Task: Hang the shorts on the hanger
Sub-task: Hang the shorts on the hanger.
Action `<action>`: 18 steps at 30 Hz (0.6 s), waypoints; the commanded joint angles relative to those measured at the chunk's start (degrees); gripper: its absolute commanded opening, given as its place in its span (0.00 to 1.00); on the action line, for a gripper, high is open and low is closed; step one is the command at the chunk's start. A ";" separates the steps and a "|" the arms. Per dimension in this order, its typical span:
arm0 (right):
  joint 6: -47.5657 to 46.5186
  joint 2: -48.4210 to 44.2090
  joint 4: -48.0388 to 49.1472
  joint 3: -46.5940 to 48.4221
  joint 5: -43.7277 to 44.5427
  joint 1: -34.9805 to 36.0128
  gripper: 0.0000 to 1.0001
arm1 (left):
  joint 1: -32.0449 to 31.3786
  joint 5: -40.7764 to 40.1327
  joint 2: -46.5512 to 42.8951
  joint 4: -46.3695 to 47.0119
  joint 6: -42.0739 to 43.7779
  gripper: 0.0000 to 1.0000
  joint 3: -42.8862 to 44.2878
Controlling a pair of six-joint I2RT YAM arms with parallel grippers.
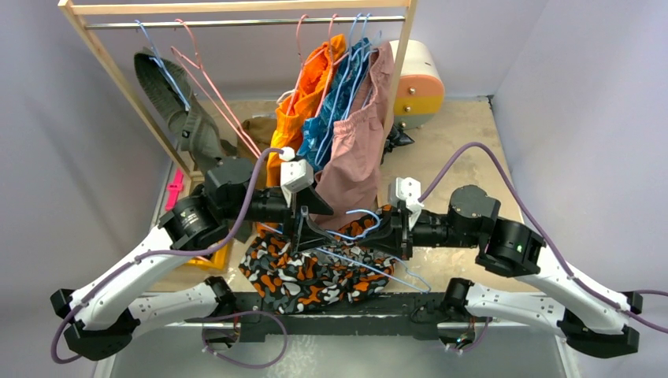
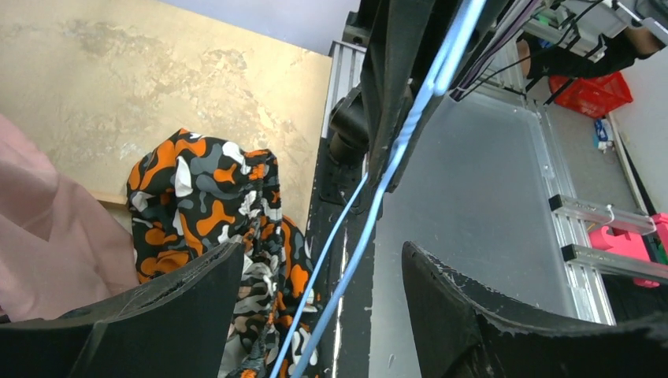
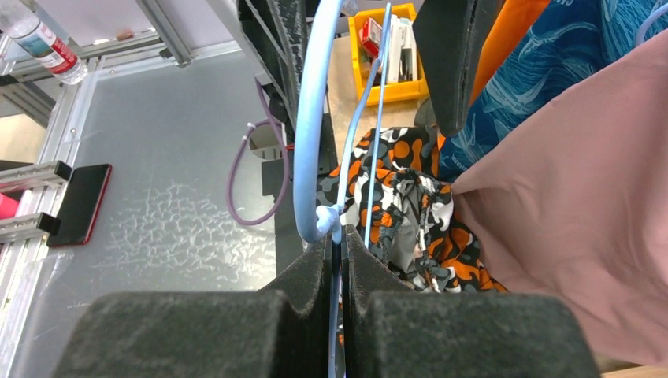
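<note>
The camouflage shorts [image 1: 299, 279] lie bunched at the table's near edge, under both grippers; they also show in the wrist views [image 2: 205, 205] [image 3: 410, 205]. My right gripper [image 1: 391, 226] [image 3: 339, 235] is shut on the light-blue hanger [image 1: 358, 234] at the base of its hook [image 3: 309, 118]. The hanger's thin wires [image 2: 394, 157] run out over the shorts and pass between the spread fingers of my left gripper [image 1: 302, 230] [image 2: 323, 248], which is open and touches neither wire nor cloth. I cannot tell whether any wire is threaded into the shorts.
Behind the grippers stands a wooden rack [image 1: 236, 9] holding orange shorts [image 1: 303, 102], a blue patterned garment [image 1: 335, 118], dusty-pink shorts [image 1: 354, 157], an olive garment [image 1: 169, 94] and pink-red hangers [image 1: 213, 87]. A white-and-yellow drawer unit [image 1: 417, 79] sits at the back right. A yellow bin [image 3: 390, 55] stands at the left.
</note>
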 commanded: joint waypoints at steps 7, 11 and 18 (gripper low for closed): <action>1.09 -0.92 2.85 3.05 -6.18 0.14 0.00 | -1.09 2.33 1.53 2.39 3.04 0.72 3.96; 1.31 -0.75 3.83 3.86 -6.58 0.17 0.00 | -1.19 3.76 2.76 2.06 3.20 0.69 5.30; 1.49 0.29 4.98 4.40 -6.94 0.16 0.00 | -1.82 5.06 3.03 3.34 2.98 0.63 3.83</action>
